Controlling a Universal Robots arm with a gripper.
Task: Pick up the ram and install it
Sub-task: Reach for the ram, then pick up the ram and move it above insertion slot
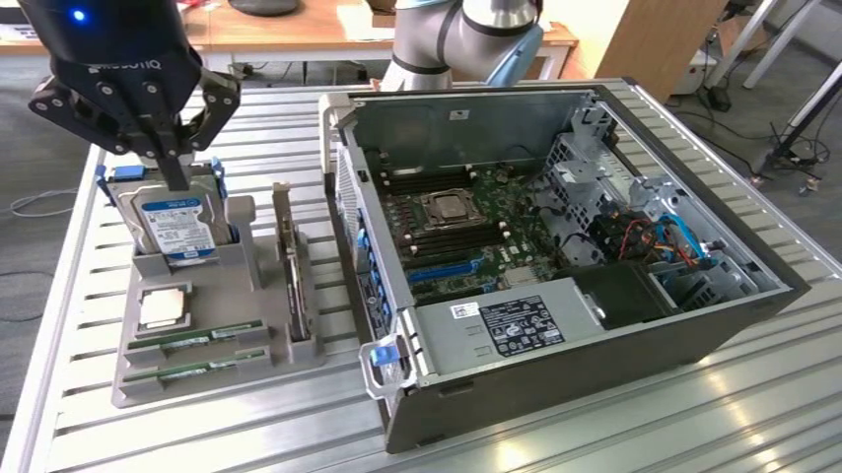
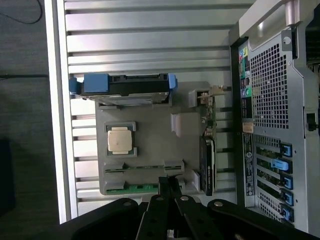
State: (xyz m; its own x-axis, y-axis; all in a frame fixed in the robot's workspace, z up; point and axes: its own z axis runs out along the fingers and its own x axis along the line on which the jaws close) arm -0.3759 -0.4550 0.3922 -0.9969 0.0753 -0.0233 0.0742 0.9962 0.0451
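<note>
Wooden desk (image 1: pixel 306 35), slatted metal table (image 1: pixel 736 424)

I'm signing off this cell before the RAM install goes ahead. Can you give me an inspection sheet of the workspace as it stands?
Surface: slatted metal table, bearing a grey holder tray and an open computer case.
Job's things: one ram stick and a second ram stick lie in the tray's slots; the motherboard is exposed in the case.
Clutter: hard drive, processor chip and expansion card share the tray.
Grippers: gripper shut, nothing seen in it, above the tray.
Cables: blue and orange cables inside the case; floor cable beside the table.
Surroundings: wooden desk behind the table.
</note>
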